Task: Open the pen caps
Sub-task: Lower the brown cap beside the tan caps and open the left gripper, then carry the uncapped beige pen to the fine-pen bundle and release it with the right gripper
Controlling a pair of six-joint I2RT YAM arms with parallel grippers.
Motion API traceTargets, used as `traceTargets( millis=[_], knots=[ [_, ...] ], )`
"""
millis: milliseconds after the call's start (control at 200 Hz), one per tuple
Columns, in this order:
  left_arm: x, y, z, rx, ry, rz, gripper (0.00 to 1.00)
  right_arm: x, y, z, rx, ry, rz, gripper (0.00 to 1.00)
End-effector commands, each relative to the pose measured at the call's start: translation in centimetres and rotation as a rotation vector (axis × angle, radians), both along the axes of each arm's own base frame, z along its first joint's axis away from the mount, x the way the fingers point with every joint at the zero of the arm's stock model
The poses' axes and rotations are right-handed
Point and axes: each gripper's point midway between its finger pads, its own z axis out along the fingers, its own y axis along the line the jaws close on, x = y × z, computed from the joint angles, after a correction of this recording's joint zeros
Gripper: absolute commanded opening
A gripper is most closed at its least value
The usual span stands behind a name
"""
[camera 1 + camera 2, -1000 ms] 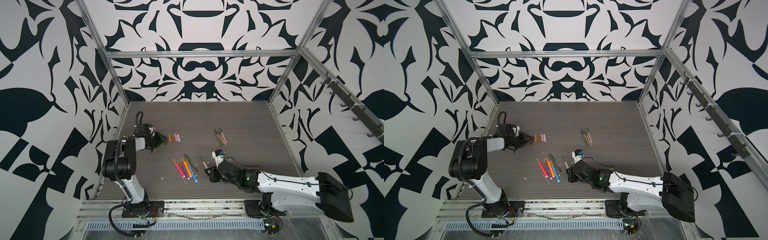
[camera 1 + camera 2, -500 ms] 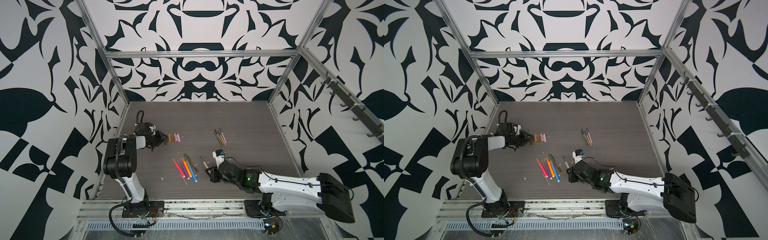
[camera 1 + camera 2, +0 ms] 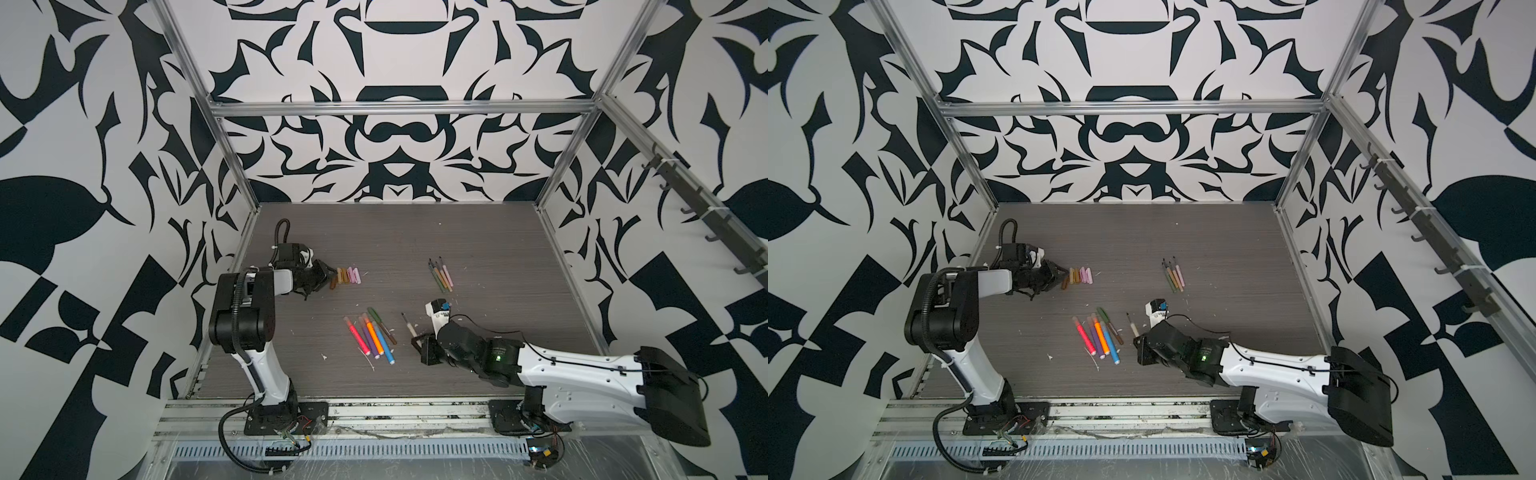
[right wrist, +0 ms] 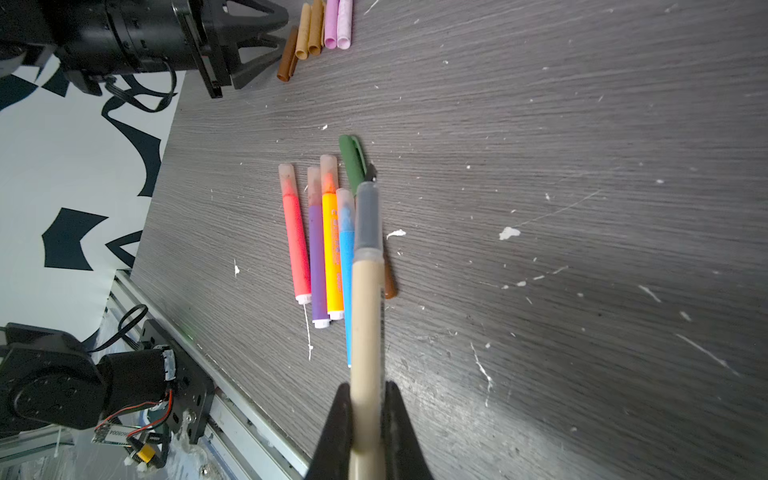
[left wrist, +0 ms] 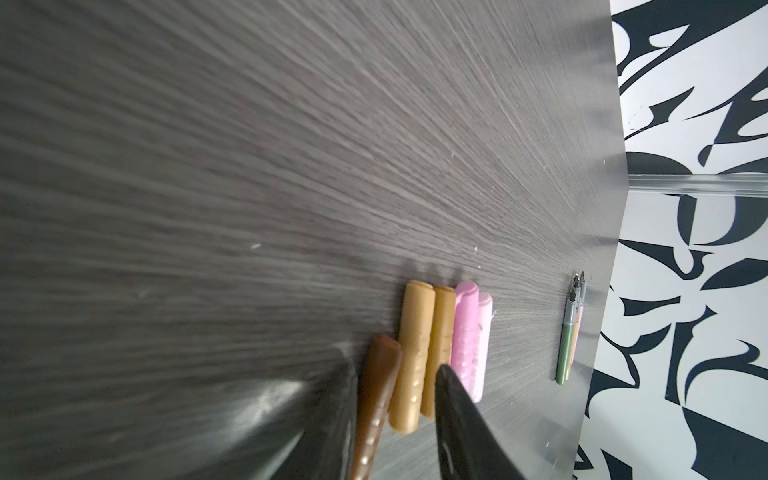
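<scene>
Several loose pen caps (image 3: 347, 275) (image 3: 1079, 276) lie in a row at the left: a brown one (image 5: 376, 382), two tan (image 5: 415, 345), two pink (image 5: 467, 332). My left gripper (image 3: 330, 272) (image 5: 395, 363) is open at that row. The brown cap lies between its fingers, against one and apart from the other. My right gripper (image 3: 415, 340) (image 4: 368, 386) is shut on a beige pen (image 4: 365, 307) with a bare grey tip, held above the table. Bright pens (image 3: 370, 338) with pale translucent caps (image 4: 287, 178) on them lie side by side in the middle.
A brown pen (image 4: 389, 286) with a dark green cap lies beside the bright ones. Several thin uncapped pens (image 3: 440, 276) (image 5: 569, 332) lie at the back right. White flecks dot the grey table (image 3: 478, 249). Patterned walls and metal rails close it in.
My left gripper has edged slightly toward the row of caps. The right gripper and its beige pen have stayed put.
</scene>
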Motion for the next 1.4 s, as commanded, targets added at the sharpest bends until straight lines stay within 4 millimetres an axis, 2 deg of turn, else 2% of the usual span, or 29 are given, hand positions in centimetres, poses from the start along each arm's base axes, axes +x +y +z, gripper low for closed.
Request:
traceTargets(
  millis=[0, 315, 455, 625, 705, 830, 940, 1065, 1235, 1395],
  knots=[
    [-0.3, -0.3, -0.7, -0.002, 0.032, -0.019, 0.36, 0.5, 0.0, 1.2, 0.021, -0.03, -0.018, 0.0],
    [-0.4, -0.6, -0.7, -0.004, 0.035, -0.03, 0.36, 0.6, 0.3, 1.5, 0.015, -0.035, -0.01, 0.0],
    [-0.4, -0.3, -0.7, 0.01, 0.033, -0.021, 0.36, 1.5, -0.4, 2.1, -0.082, -0.057, -0.005, 0.0],
    [-0.7, 0.3, 0.0, 0.031, -0.005, 0.005, 0.36, 5.1, -2.4, 3.5, -0.258, -0.068, -0.012, 0.0],
    [-1.0, 0.7, 0.4, 0.039, -0.03, 0.022, 0.36, 7.4, -4.2, 3.7, -0.435, -0.112, -0.031, 0.0],
    [-1.7, 1.3, 1.1, 0.049, -0.071, 0.05, 0.36, 10.8, -4.9, 3.7, -0.67, -0.157, -0.01, 0.0],
    [-1.8, 1.6, 1.3, 0.06, -0.087, 0.066, 0.36, 13.8, -5.4, 2.3, -0.858, -0.156, -0.006, 0.0],
    [-1.6, 1.7, 1.2, 0.064, -0.084, 0.073, 0.35, 16.5, -4.5, 0.2, -0.958, -0.152, 0.015, 0.0],
    [-1.3, 1.8, 1.1, 0.064, -0.085, 0.077, 0.35, 18.9, -3.4, -2.7, -1.084, -0.133, 0.059, 0.0],
    [-1.2, 1.7, 1.0, 0.064, -0.085, 0.078, 0.34, 19.9, -3.3, -4.0, -1.157, -0.13, 0.073, 0.0]
  ],
)
